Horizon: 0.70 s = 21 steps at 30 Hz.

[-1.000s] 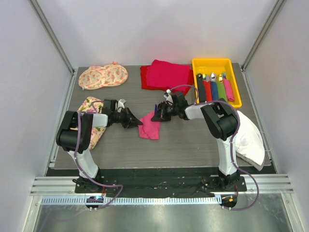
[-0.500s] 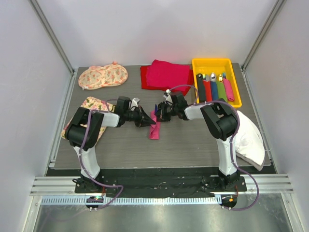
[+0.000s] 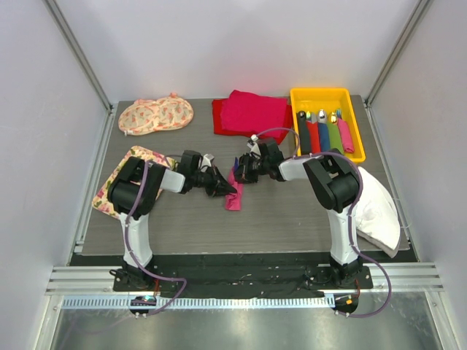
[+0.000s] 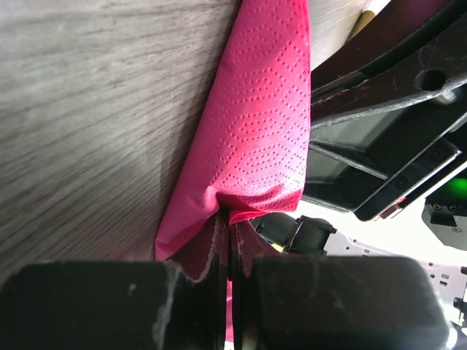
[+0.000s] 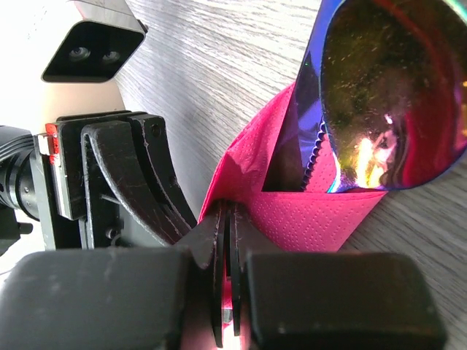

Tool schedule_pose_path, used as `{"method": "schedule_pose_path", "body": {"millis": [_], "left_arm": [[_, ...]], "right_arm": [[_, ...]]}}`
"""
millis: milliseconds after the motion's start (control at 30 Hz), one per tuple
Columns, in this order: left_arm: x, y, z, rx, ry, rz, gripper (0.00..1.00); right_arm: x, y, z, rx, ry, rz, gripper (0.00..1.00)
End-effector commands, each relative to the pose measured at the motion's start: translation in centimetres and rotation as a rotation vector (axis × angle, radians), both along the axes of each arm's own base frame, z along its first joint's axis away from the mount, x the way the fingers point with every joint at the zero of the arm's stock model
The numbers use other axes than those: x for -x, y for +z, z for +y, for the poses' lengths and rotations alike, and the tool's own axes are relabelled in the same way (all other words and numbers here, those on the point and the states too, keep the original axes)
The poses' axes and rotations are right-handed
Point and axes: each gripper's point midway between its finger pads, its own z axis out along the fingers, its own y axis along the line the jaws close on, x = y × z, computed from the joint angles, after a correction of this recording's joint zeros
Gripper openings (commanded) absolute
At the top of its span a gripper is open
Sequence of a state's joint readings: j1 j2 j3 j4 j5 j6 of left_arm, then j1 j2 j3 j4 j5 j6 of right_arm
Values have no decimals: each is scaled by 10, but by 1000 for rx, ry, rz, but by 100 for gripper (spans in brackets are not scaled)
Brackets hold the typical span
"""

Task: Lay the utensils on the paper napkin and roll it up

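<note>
The pink paper napkin (image 3: pixel 233 195) lies folded into a narrow strip at mid-table. My left gripper (image 3: pixel 229 189) comes in from the left and is shut on one edge of the napkin (image 4: pixel 263 131). My right gripper (image 3: pixel 236 175) meets it from the right, shut on the napkin (image 5: pixel 321 215) just behind. Inside the fold lie the utensils: a shiny iridescent spoon head (image 5: pixel 394 95) and a serrated knife blade (image 5: pixel 310 138) stick out in the right wrist view. Their handles are hidden by the paper.
A yellow tray (image 3: pixel 321 91) at the back right holds several utensils wrapped in coloured napkins (image 3: pixel 325 133). A red-magenta cloth pile (image 3: pixel 252 113) sits behind the grippers. Floral mats lie at the back left (image 3: pixel 155 114) and under the left arm (image 3: pixel 117 191). A white cloth (image 3: pixel 378 208) is at the right.
My left gripper has travelled right with the napkin's edge, folding the flat sheet over the utensils into a narrow strip beside the right gripper. The right arm has stayed put.
</note>
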<state>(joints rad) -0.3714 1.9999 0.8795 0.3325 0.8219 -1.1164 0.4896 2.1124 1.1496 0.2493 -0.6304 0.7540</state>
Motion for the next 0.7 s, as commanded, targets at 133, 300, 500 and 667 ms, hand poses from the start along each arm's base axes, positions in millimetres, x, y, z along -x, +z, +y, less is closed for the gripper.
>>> {"method": "schedule_pose_path", "body": {"millis": [133,300,500,667], "left_arm": [[-5,-37,15,-125,43,30,1],[-2,-38,17,-147,38,49,0],[-3,-38,17,-148,38,50,0],[-5,-35,15,-133,37,40,0]], "right_arm": [[6,-2,-26,153,-4,1,13],[-8,38,-18,97,24,-19,20],[-12,70,-23,75,18,-55,19],[-5,57,-34,52,-24,1,13]]}}
